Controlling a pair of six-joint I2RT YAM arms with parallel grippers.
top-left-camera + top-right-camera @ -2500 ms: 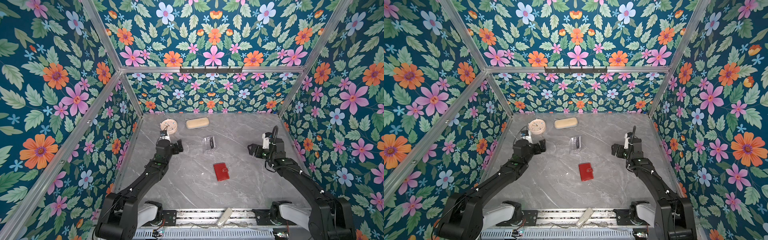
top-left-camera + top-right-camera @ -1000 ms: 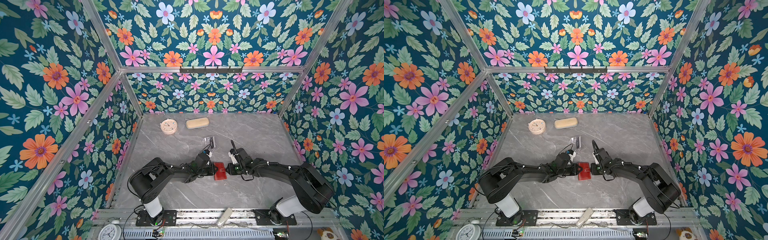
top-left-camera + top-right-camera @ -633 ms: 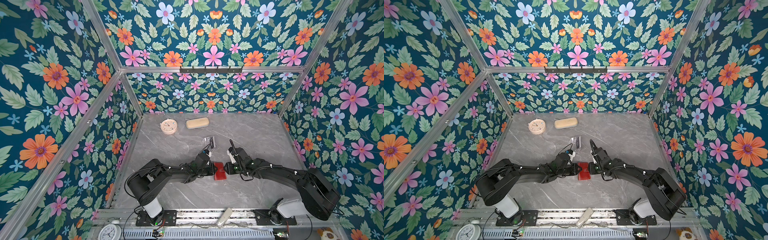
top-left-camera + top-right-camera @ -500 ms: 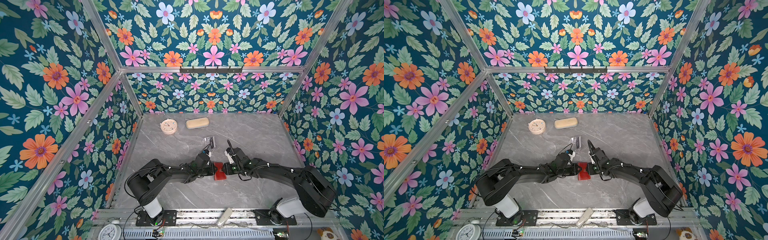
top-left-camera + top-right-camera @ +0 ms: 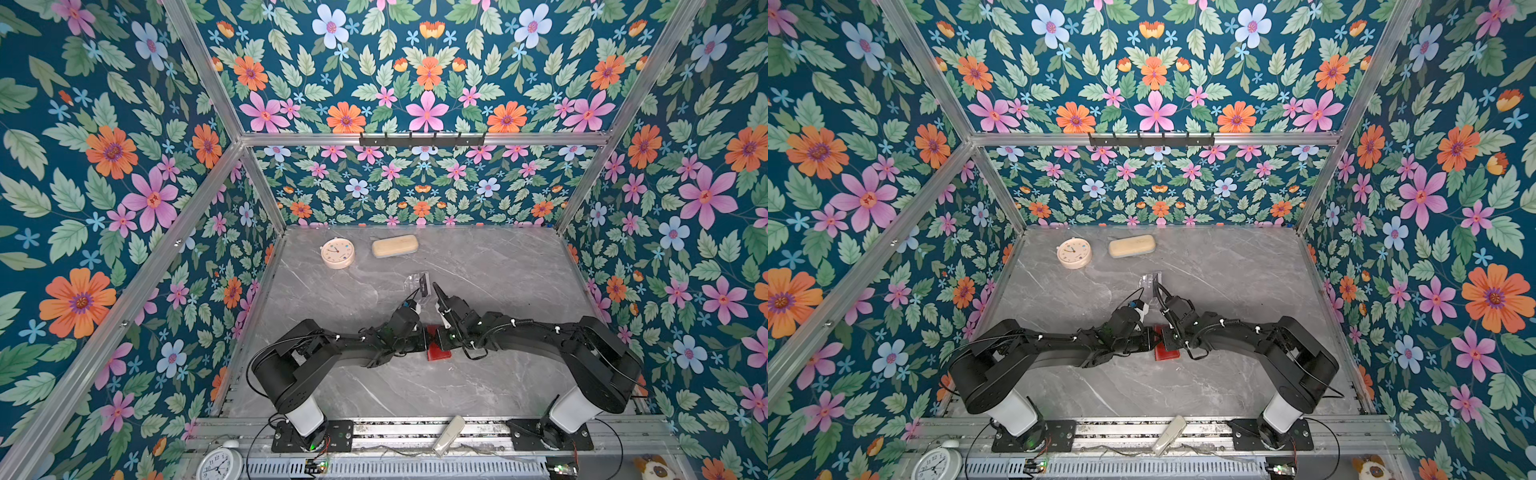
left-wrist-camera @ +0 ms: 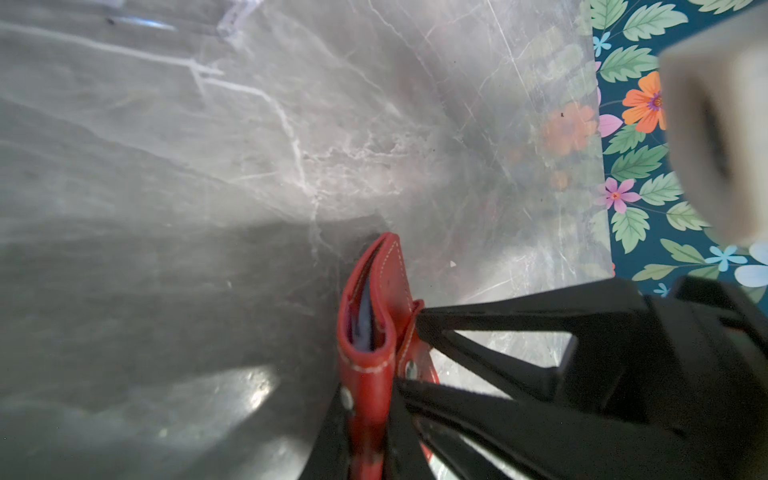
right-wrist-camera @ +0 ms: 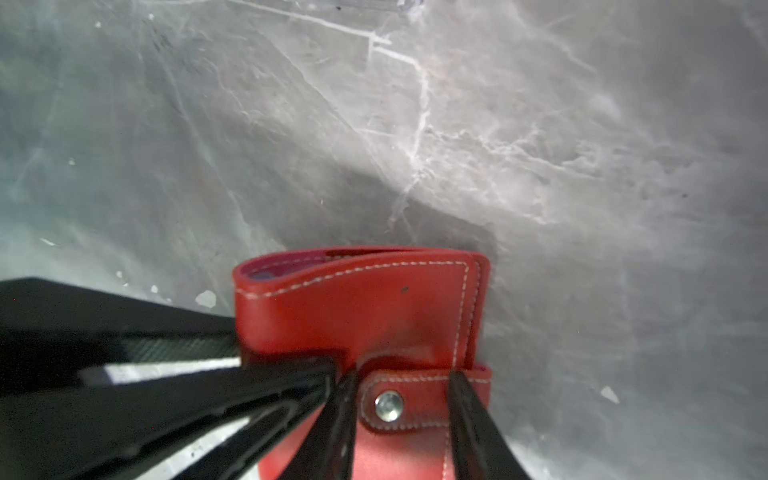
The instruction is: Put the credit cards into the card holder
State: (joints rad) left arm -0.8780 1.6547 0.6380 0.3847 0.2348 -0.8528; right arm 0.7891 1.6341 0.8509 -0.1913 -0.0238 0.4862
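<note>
The red leather card holder [image 5: 439, 354] [image 5: 1167, 354] lies mid-table between both arms. My left gripper [image 6: 368, 436] is shut on its body, one finger on each face. My right gripper [image 7: 405, 419] meets it from the opposite side, and its fingers [image 7: 345, 415] are closing astride the snap flap [image 7: 386, 405]. The holder's pocket [image 6: 365, 320] gapes open and something pale blue shows inside. Behind the grippers, a dark credit card with a white mark [image 5: 423, 286] leans in a clear plastic piece [image 5: 411, 282]. No other credit cards are visible.
A round cream clock [image 5: 337, 252] and a beige oblong case [image 5: 395, 246] sit near the back wall. A white remote-like bar [image 5: 449, 434] lies on the front rail, with an alarm clock [image 5: 219, 464] below it. Floral walls close in three sides.
Both arms have come in from the sides to the holder. Over the last second the right gripper edged left onto the flap, and the holder now shows narrower, tipped off flat.
</note>
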